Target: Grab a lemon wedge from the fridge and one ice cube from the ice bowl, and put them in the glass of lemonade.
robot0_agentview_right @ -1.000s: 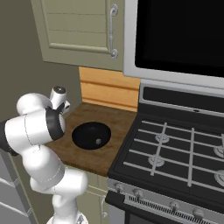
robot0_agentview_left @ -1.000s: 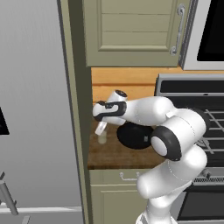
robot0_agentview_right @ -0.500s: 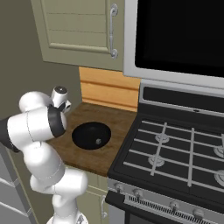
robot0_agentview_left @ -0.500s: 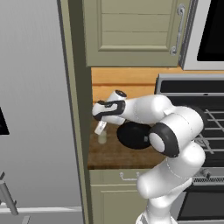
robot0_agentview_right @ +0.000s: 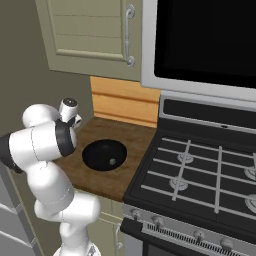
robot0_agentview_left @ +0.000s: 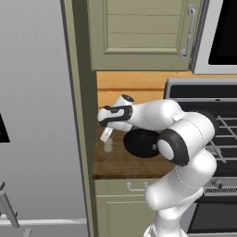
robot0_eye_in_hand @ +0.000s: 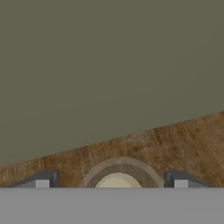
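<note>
gripper [robot0_eye_in_hand: 112, 181]: jaws spread wide, empty, straddling glass rim, bottom of hand view
glass of lemonade [robot0_agentview_left: 108, 144]: centre-left, on wood counter [robot0_agentview_left: 120, 164]
ice bowl [robot0_agentview_right: 104, 154]: just right of glass
obstacle: olive cabinet side [robot0_agentview_left: 83, 115] close left
stove [robot0_agentview_right: 200, 175]: right

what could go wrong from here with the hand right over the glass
1. The open hand sits just above the glass of lemonade, its fingertips either side of the rim; a sideways pull-out might clip and tip it.
2. The glass stands close to the olive cabinet side, so there is little room to swing that way.
3. The ice bowl lies next to the arm; a low sweep toward it might nudge it along the counter.
</note>
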